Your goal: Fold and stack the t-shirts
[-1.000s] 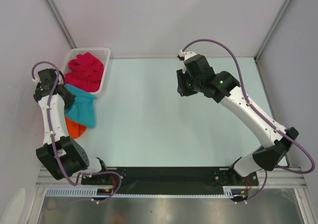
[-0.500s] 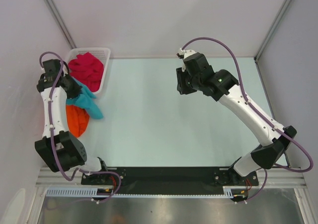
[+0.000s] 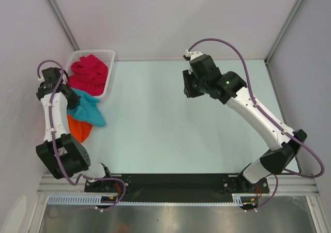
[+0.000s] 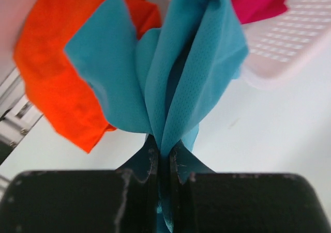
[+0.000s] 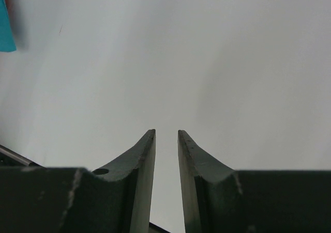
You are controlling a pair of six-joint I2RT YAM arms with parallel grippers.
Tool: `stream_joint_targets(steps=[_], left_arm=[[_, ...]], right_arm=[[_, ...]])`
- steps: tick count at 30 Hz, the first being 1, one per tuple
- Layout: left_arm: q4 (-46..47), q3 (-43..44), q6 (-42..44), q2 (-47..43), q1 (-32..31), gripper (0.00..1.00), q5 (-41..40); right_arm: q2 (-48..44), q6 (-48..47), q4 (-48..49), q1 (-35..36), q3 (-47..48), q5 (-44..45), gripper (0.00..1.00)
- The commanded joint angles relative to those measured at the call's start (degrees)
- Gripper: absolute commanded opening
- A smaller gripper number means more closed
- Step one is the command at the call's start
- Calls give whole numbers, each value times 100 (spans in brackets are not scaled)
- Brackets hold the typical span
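On desk point(image 3: 170, 119), left edge, left claw point(image 4: 164, 160) pinches teal t-shirt point(image 4: 207, 52) by a bunched fold, above orange tee point(image 4: 51, 78); pink tee point(image 3: 90, 73) in basket point(image 3: 98, 51). Light, limp cloth: prob. regrip at a hem corner. Right claw point(image 5: 166, 155) parted, empty.

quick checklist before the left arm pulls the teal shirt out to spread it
1. Left gripper grip on the teal shirt: ok, jaws shut on a bunched fold.
2. Teal shirt free of the orange shirt: cannot tell, the two overlap in both views.
3. Teal shirt free of the basket: cannot tell, its cloth lies close to the near wall.
4. Right gripper ready to help: ok, jaws apart, nothing between them.
5. Room on the table to spread: ok, the middle is bare.
6. Pink shirt out of the way: ok, in the basket.
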Motion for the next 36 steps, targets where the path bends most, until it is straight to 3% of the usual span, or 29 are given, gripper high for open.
stream_joint_targets(steps=[1,6,16,19,22,23,24,26,31,36], left_arm=[[-10,-150,273,-300,220,0,-726],[-213,-203,440,-326,351,2,-1420],[-161,-510,335,-414,721,9,-1414],[-143,-554,317,-388,853,29,-1307],[-125,-537,343,-423,905,66,-1193],[-125,-511,343,-440,906,87,-1167],[-125,-493,343,-449,914,95,-1167],[-143,-432,352,-484,906,100,-1141],[-134,-387,317,-572,914,100,-641],[435,-852,203,-546,906,100,1019]], right_arm=[[61,-48,15,5,268,34,29],[87,-40,15,23,294,17,29],[87,-57,-38,58,329,-10,29],[87,-66,-55,58,329,-10,29],[87,-66,-64,49,303,-10,29],[87,-66,-64,49,303,-10,29],[96,-66,-55,49,294,-10,29],[105,-66,-47,49,277,-19,29],[114,-66,-38,49,268,-27,29],[131,-57,6,58,268,-71,29]])
